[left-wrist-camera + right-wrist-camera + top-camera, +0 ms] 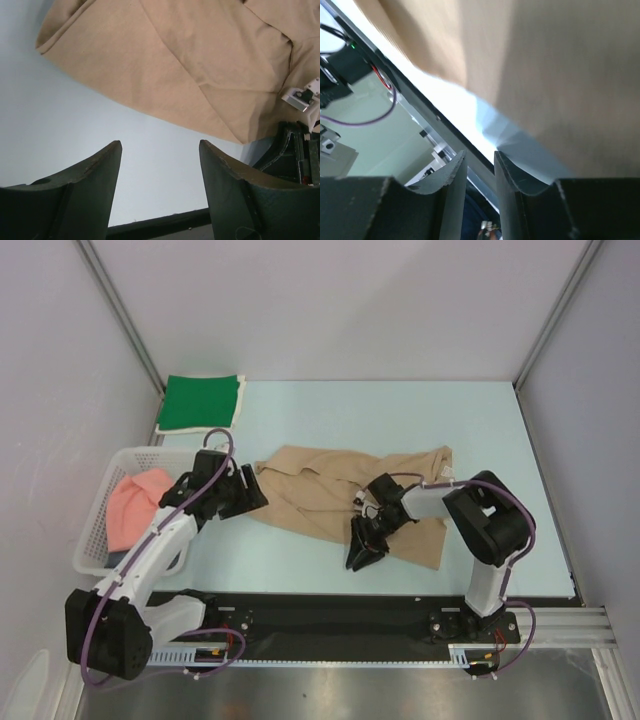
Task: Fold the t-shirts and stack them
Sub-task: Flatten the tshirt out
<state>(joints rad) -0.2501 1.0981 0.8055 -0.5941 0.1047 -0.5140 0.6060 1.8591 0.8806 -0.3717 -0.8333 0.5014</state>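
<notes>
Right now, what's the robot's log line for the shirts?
tan shirt: rumpled on table | green shirt: folded, far corner | pink shirt: in basket | left tool: open, empty | right tool: slightly open, empty

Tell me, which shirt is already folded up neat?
The green shirt, a flat square at the back left. The tan shirt lies spread and rumpled in the middle, and the pink shirt is bunched in the basket.
</notes>
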